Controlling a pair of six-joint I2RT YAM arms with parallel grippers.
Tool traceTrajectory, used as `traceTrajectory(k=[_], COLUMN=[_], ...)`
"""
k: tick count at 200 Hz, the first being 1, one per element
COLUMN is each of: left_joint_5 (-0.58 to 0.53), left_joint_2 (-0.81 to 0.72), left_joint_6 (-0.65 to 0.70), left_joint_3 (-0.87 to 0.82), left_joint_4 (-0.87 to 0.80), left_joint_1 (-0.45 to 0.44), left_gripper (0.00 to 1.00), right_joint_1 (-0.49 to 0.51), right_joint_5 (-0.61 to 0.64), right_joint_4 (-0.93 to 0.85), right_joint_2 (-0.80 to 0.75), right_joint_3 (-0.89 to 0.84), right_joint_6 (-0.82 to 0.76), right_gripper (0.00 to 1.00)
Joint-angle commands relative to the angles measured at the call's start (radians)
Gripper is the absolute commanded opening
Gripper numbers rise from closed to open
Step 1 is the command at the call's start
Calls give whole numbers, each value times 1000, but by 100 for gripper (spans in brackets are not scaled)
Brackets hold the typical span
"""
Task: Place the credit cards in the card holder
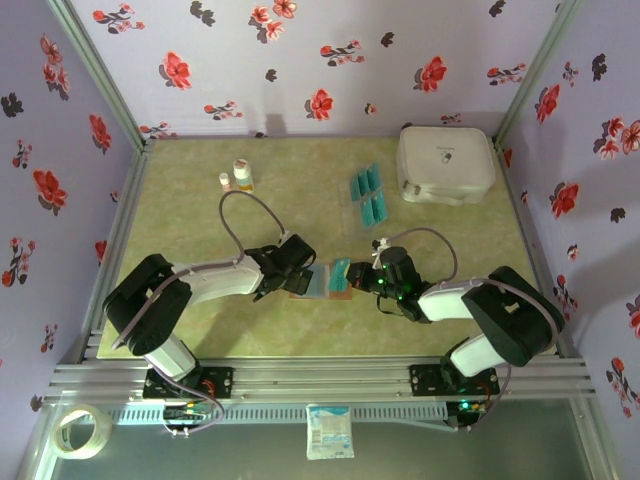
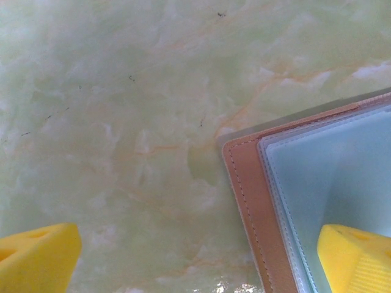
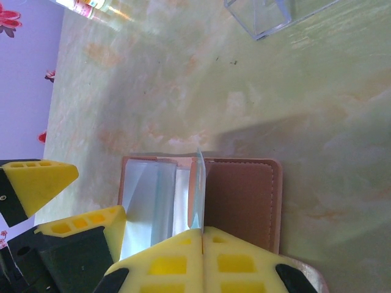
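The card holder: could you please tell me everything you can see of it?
The card holder is a small reddish-brown, leather-like wallet with stitched edges, lying open and flat on the green marbled table between the arms. One half shows plain brown; the other carries greyish-blue translucent pockets. One finger of the open left pincer sits over the pockets. The shut right pincer holds a thin teal credit card at its fold.
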Motion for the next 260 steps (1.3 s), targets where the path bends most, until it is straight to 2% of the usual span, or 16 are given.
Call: traceTrajectory(k=[1,65,153,260], left_joint_5=[-36,-34,-35,-35], left_joint_2=[-2,3,1,7], left_joint_6=[-21,-36,-53,-56], left_joint_3=[-26,-33,-42,-47], left_joint_4=[-34,-29,-24,-21], left_joint_1=[-8,-13,-13,-13], left_gripper=[100,100,100,100], right_joint_1=[-11,-12,-11,-14], right_joint_5=[-18,-74,-117,-96], right_joint_4=[-27,12,282,309], right_joint_2=[-17,-45,134,157], right_joint_3=[23,59,34,10], right_joint_6=[-15,-5,79,80], right_gripper=[0,0,0,0])
